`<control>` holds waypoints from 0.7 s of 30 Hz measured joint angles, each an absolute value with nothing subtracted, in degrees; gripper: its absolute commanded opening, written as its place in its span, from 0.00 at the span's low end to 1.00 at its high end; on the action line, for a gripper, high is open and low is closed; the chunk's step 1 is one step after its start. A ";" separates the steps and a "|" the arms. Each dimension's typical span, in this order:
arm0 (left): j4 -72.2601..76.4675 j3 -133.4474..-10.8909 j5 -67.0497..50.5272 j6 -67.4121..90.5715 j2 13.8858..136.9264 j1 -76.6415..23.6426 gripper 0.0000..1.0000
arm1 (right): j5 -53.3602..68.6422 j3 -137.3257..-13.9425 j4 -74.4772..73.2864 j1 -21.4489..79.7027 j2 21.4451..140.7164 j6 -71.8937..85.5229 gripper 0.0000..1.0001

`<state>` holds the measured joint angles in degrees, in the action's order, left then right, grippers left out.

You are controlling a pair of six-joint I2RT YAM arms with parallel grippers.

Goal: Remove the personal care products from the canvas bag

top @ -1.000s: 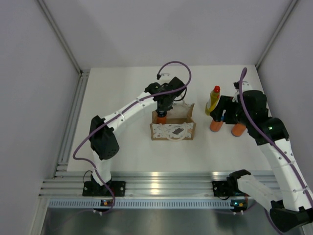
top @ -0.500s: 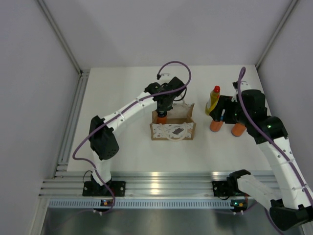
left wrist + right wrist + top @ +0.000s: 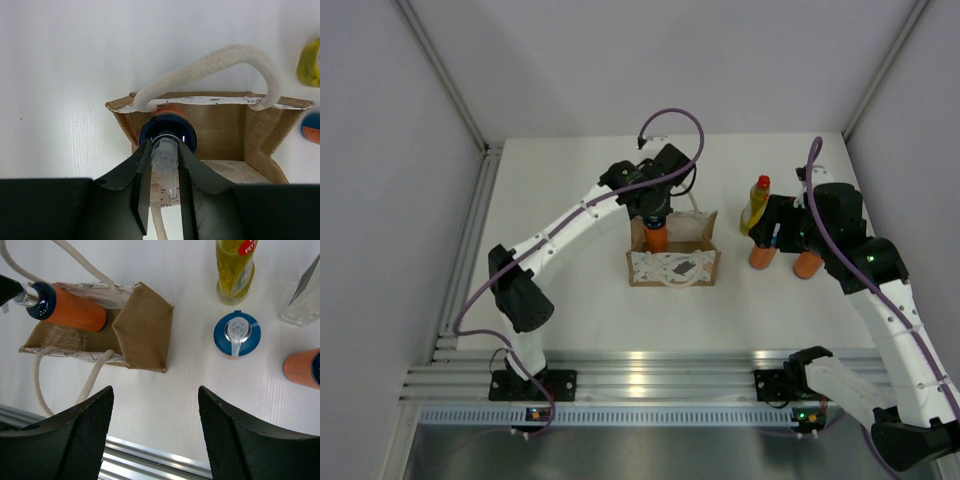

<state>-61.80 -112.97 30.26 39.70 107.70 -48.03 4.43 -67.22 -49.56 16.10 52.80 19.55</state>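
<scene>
The left hand (image 3: 164, 147) is pinched tight on the clear pump head of an orange bottle (image 3: 75, 307), just above its blue cap. The bottle's base sits down in the left end of the canvas bag (image 3: 675, 268), with the cap clear of the rim. That's a thin hold. The pump looks like smooth plastic and may swivel, so the bottle could swing or slip. The stiff body under the cap would likely be the surer grip. The bottle seems light. The bag is soft and light too, and its rope handle (image 3: 210, 65) arches right by the cap, so it could snag and drag the bag up. The right hand (image 3: 155, 440) hangs spread wide and empty over the surface (image 3: 570, 180), where the yellow bottle (image 3: 235, 265) and an upright orange one (image 3: 236, 334) already stand.
</scene>
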 measured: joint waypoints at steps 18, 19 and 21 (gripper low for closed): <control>-63.44 -120.44 30.35 34.11 95.15 -47.33 0.00 | 4.16 -67.22 -49.58 16.10 52.80 19.55 0.66; -63.77 -120.99 30.72 34.09 94.52 -47.05 0.00 | 4.16 -67.22 -49.56 16.10 52.80 19.55 0.66; -64.20 -121.73 31.44 34.06 93.21 -46.26 0.00 | 4.16 -67.22 -49.58 16.10 52.82 19.55 0.66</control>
